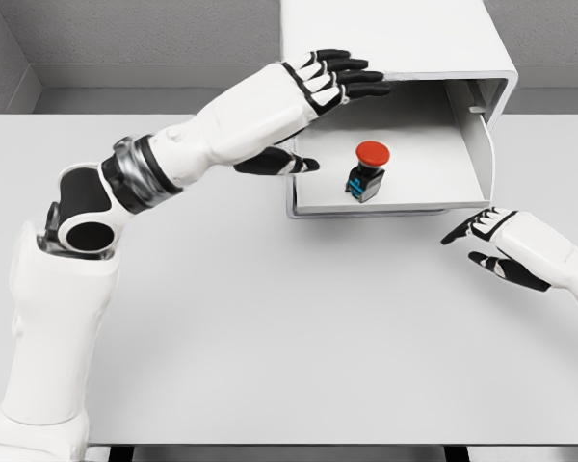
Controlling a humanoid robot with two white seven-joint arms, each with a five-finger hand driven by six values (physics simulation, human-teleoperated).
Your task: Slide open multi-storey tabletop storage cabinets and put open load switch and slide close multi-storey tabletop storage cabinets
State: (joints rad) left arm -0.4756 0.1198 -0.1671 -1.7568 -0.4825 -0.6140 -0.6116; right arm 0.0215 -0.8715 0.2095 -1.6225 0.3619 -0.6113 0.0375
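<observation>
Grey walls are backing a pale surface (270, 337) where the cabinet (385, 38) at 12 o'clock is standing with its drawer (462, 197) pulled out, the load switch (367, 171) sitting inside. Left hand (332, 79), spread and empty, is hovering at the drawer's 10 o'clock; right hand (496, 245) is resting relaxed at 4 o'clock. Only closing appears left.

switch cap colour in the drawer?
Red cap on the switch, black and blue body below. Head view shows it clearly.

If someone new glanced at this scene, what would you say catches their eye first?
The load switch with its red button top stands out first, sitting inside the pulled-out white drawer at upper centre. Next, the left hand reaches over the drawer's rear left corner, fingers extended, while the right hand hovers open at lower right.
</observation>
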